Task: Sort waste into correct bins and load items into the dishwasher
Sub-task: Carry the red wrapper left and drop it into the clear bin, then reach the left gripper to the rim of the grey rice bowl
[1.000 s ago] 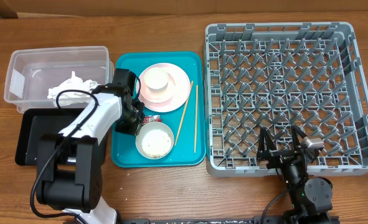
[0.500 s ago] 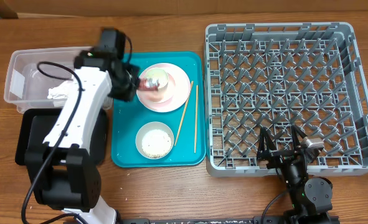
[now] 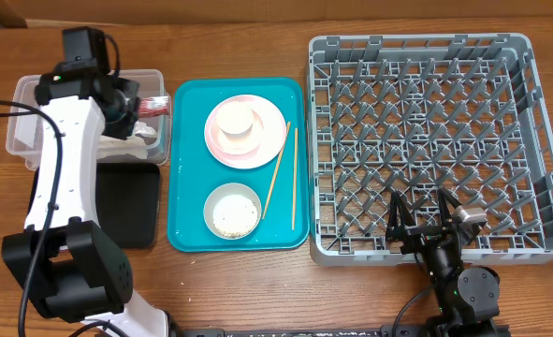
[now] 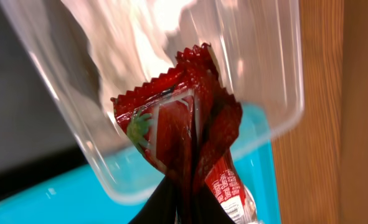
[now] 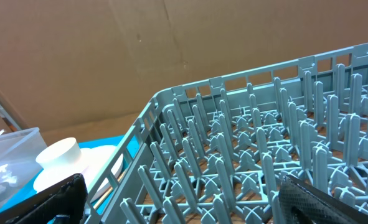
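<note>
The left gripper (image 4: 182,208) pinches the red wrapper (image 4: 177,130) tight. It sticks out past the jaws, over the clear tub (image 4: 258,81). The right gripper (image 3: 418,213) has its jaws spread wide, holding nothing, with the dish rack (image 3: 416,56) just ahead.

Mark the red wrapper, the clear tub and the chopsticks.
red wrapper (image 4: 179,138), left wrist view, printed front face
clear tub (image 3: 23,117), overhead view, left end wall
chopsticks (image 3: 276,169), overhead view, middle of left stick
</note>
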{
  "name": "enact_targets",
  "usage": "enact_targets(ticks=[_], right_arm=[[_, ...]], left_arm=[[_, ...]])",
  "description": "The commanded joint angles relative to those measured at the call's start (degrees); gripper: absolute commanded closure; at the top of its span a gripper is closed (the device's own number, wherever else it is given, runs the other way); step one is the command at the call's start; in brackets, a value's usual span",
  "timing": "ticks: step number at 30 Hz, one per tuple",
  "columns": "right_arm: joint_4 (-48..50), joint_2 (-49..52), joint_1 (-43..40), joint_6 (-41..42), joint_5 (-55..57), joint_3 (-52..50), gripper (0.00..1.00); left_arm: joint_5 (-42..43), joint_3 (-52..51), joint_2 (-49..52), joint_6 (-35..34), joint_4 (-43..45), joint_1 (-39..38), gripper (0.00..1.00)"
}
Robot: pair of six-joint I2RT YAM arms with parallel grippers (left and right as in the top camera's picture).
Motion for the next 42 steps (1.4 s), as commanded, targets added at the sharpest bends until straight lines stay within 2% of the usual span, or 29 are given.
enact_targets(ticks=[1,11,12,13,18,20,22,25,29,33,37,42], right_arm=[[0.42,-0.5,-0.22,-0.22,-0.07,-0.59,0.0],[0.42,-0.5,-0.22,-0.22,-0.07,-0.59,0.0],[0.42,-0.5,-0.22,-0.22,-0.07,-0.59,0.0],[0.42,-0.5,-0.22,-0.22,-0.07,-0.59,0.0],[0.42,-0.5,-0.22,-0.22,-0.07,-0.59,0.0],[0.42,-0.5,-0.22,-0.22,-0.07,-0.59,0.0],[0.42,-0.5,-0.22,-0.22,-0.07,-0.59,0.0],[0.42,-0.5,-0.22,-0.22,-0.07,-0.59,0.0],[0.42,-0.5,-0.22,-0.22,-0.09,-0.59,0.0],[0.42,-0.5,-0.22,-0.22,-0.07,-0.59,0.0],[0.42,-0.5,-0.22,-0.22,-0.09,-0.59,0.0],[0.42,-0.5,-0.22,-0.22,-0.09,-0.59,0.0]], left_arm=[[-6.64,1.11,0.94,2.38,-0.11,0.98,0.86],[-13.94,1.11,6.32,2.36,0.59,1.42,0.85],[-14.14,1.11,6.93,2.38,0.79,1.6,0.83],[-14.12,1.11,7.56,2.38,1.05,1.75,0.74],[-13.99,1.4,7.21,3.23,2.86,1.84,0.48],[-13.49,2.34,6.29,4.48,2.84,1.84,0.39],[-11.19,3.72,5.25,6.47,2.27,1.84,0.36],[-5.25,6.4,3.37,10.49,0.13,1.7,0.41],[7.17,7.89,-0.31,16.94,-3.06,0.74,0.58],[18.1,7.89,-3.23,24.37,-11.54,-1.49,0.61],[19.98,7.85,-3.48,30.01,-22.64,-5.35,0.66],[19.87,7.04,-3.48,36.72,-28.44,-13.55,0.76]])
